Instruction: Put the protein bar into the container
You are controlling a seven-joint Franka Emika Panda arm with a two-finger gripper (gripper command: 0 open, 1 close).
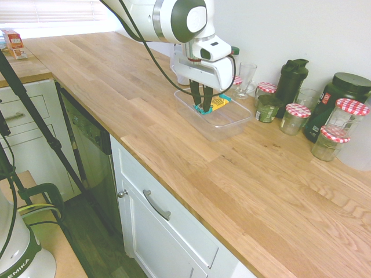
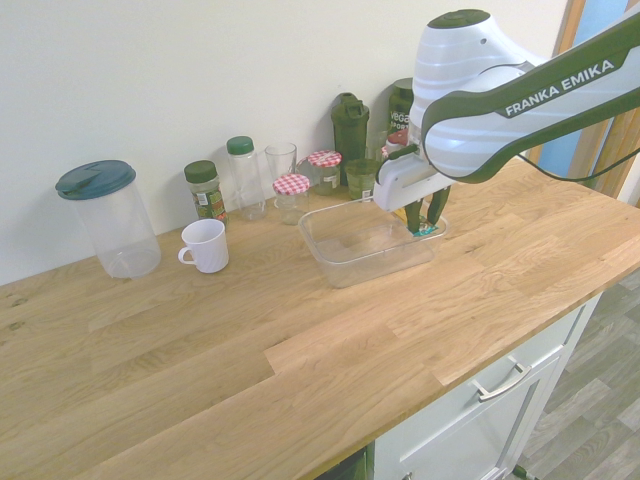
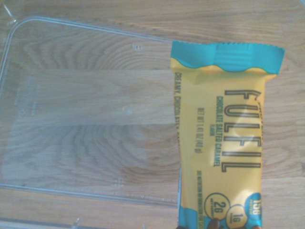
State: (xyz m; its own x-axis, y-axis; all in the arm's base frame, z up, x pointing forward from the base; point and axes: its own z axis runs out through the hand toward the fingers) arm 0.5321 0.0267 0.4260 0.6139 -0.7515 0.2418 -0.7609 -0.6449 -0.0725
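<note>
protein bar [image 3: 219,138], a fulfil chocolate salted caramel one, was pinched by one teal end in the clenched gripper [image 1: 204,109], its yellow middle jutting out over one short end of the clear plastic tub [image 1: 219,133]. the likeliest trouble was the aim: in the wrist view the wrapper covered that end wall, with open tub on one side of it and bare wooden countertop [image 1: 174,168] on the other. let go from there, the bar could have landed across the rim, or tipped outward and slid down the outside. how high it hung was hard to judge, though it seemed to be at about rim level, so a straight push down might have caught the wrapper or the fingertips on the wall and tilted or shoved the light tub. a shift toward the tub's middle before release looked the safer course. with the hold at one end only, any bump could also have swung the bar round in the grip. the glass jar with the red-checked lid [image 2: 292,198] stood just behind the tub, so a shoved tub could have knocked it.
</note>
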